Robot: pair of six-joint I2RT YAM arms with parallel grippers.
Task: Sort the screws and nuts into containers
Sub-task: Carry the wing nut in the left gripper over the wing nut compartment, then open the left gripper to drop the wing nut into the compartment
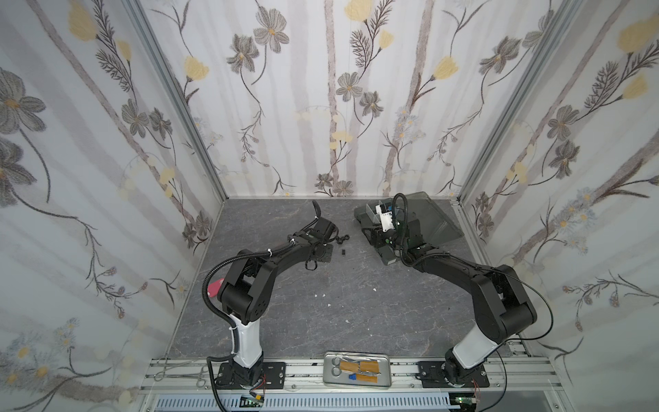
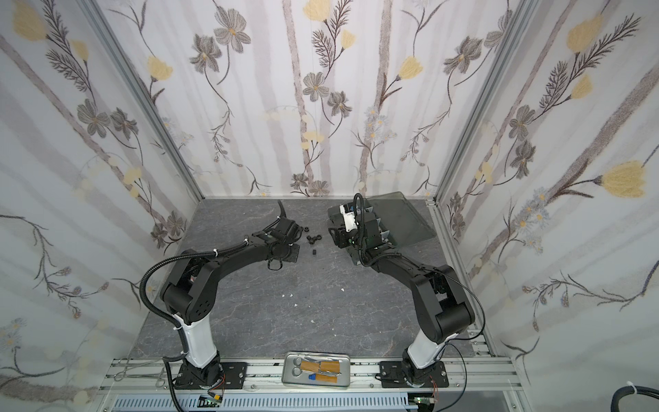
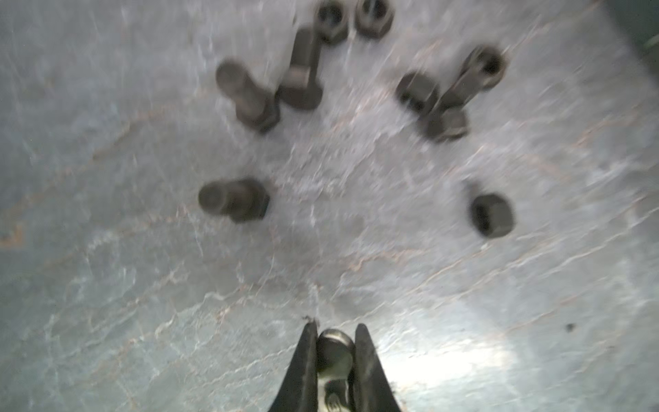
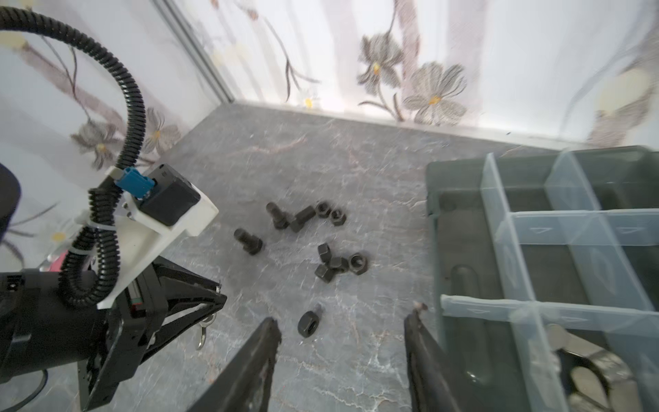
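Left gripper (image 3: 336, 326) clamps silver piece (image 3: 335, 351) (hidden in top views); right gripper (image 4: 344, 315) agape, empty.

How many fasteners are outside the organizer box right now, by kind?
Black screws: 4
Black nuts: 5
Rounded silver piece, pinched in the left hand: 1
Total: 10. The tight cluster is blurred, so its screw and nut split is my best reading.
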